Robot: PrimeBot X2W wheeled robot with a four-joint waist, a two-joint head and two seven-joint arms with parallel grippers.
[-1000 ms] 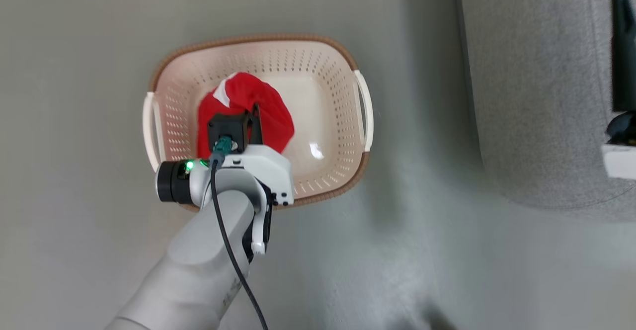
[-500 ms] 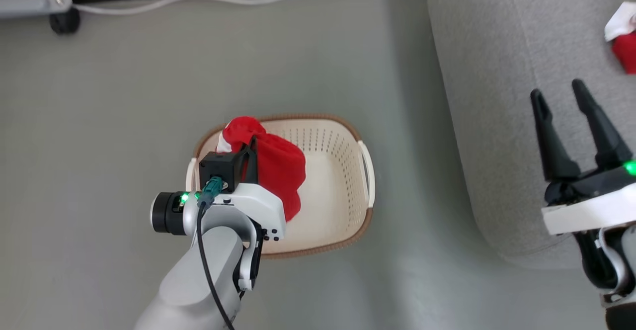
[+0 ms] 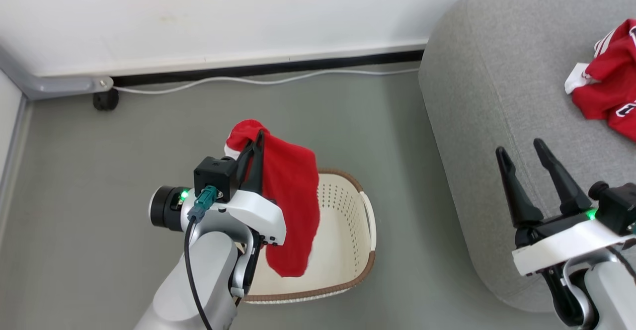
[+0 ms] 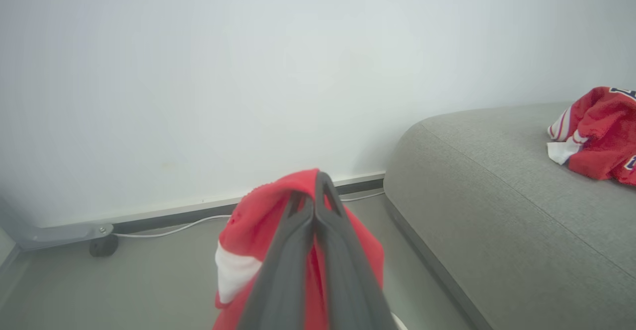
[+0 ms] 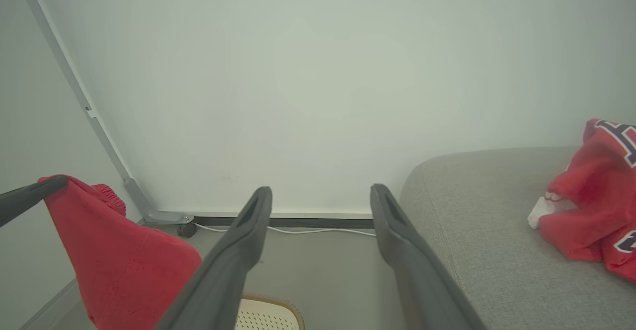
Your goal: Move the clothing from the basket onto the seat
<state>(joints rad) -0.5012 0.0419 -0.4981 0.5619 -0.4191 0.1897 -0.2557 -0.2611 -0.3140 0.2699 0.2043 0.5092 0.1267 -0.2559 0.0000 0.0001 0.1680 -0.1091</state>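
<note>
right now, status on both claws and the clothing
Left claw shut on red garment, hanging over the basket. Right claw open, empty, by the sofa. Another red garment already on the sofa. No obstacle seen between.

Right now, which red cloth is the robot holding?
Find the white basket on the floor. Above it, the left pincer pinches a red garment that hangs down. The other red garment lies on the grey sofa and bears navy letters.
</note>
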